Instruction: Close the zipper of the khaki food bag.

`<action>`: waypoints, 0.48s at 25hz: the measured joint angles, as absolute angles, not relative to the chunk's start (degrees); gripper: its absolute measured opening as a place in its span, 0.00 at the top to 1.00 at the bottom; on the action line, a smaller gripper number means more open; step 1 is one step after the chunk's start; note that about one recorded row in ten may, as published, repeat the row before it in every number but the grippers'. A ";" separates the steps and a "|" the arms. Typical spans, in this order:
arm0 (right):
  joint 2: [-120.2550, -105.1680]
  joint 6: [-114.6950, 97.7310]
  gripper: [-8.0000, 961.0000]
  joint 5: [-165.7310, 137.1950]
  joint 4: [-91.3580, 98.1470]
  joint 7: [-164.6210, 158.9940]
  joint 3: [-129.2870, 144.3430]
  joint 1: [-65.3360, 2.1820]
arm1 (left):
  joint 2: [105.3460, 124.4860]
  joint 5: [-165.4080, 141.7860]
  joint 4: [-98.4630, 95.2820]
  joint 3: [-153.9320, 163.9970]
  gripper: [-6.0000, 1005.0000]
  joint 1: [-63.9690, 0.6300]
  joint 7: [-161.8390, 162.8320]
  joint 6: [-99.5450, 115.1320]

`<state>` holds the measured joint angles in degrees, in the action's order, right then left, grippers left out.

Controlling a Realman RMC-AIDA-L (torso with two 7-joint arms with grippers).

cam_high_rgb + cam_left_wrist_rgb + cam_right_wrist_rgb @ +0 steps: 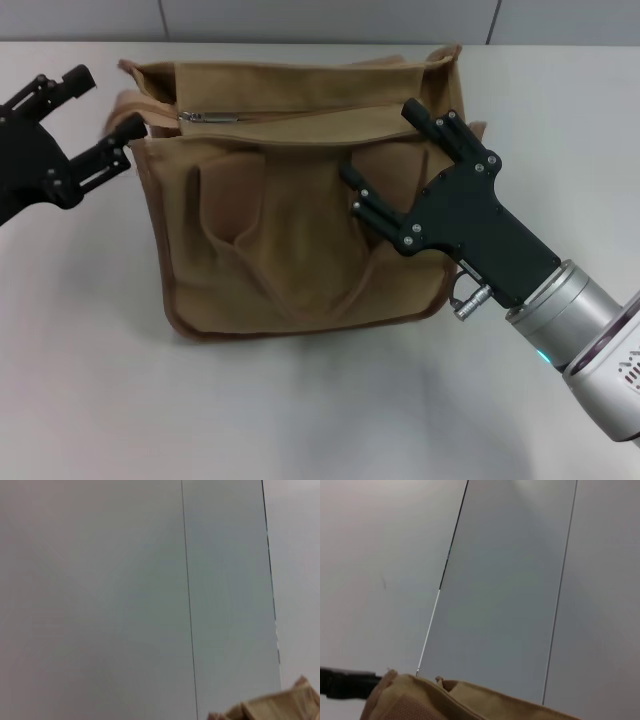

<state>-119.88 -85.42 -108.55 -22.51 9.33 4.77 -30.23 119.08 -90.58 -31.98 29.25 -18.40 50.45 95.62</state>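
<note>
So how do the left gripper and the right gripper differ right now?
The left gripper sits off the khaki food bag's left end, by the zipper pull; the right gripper hangs over the bag's front. The left gripper shows only its fingers and black body; the right gripper also shows its silver wrist. Both are black and open, holding nothing.

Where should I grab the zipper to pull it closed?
Take the silver pull tab at the zipper line's left end on the khaki food bag. It lies flat along the top panel, so probably come from above with the left tool, which is open and nearest; the right tool hovers open over the bag's front.
</note>
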 joint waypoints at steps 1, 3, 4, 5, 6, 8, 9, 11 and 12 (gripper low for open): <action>-119.88 -85.24 0.17 -108.55 -22.49 9.18 4.73 -30.22 | 119.08 -90.46 -31.97 29.36 0.23 -18.35 50.45 95.83; -119.88 -85.02 0.17 -108.55 -22.44 9.08 4.69 -30.22 | 119.08 -90.44 -31.97 29.84 0.23 -18.27 50.44 96.02; -119.88 -84.91 0.17 -108.55 -22.40 9.07 4.66 -30.22 | 119.09 -90.47 -31.97 29.97 0.23 -18.27 50.45 96.02; -119.88 -84.91 0.17 -108.55 -22.40 9.07 4.66 -30.22 | 119.10 -90.55 -31.96 30.27 0.23 -18.27 50.44 96.01; -119.88 -84.90 0.17 -108.55 -22.38 9.07 4.66 -30.22 | 119.10 -90.55 -31.96 30.27 0.23 -18.27 50.44 96.01; -119.88 -84.89 0.17 -108.55 -22.35 9.05 4.64 -30.23 | 119.13 -90.58 -31.97 31.48 0.24 -18.31 50.15 95.58; -119.88 -84.89 0.17 -108.55 -22.32 9.05 4.59 -30.26 | 119.14 -90.52 -31.98 32.06 0.24 -18.33 49.81 95.30; -119.88 -84.89 0.17 -108.54 -22.30 9.05 4.58 -30.28 | 119.14 -90.55 -31.98 32.19 0.24 -18.34 49.72 95.14; -119.88 -84.89 0.17 -108.55 -22.28 9.05 4.57 -30.30 | 119.15 -90.61 -31.99 32.29 0.24 -18.37 49.67 94.97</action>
<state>-119.88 -84.89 -108.55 -22.28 9.05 4.57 -30.30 119.15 -90.61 -31.99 32.29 -18.37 49.67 94.97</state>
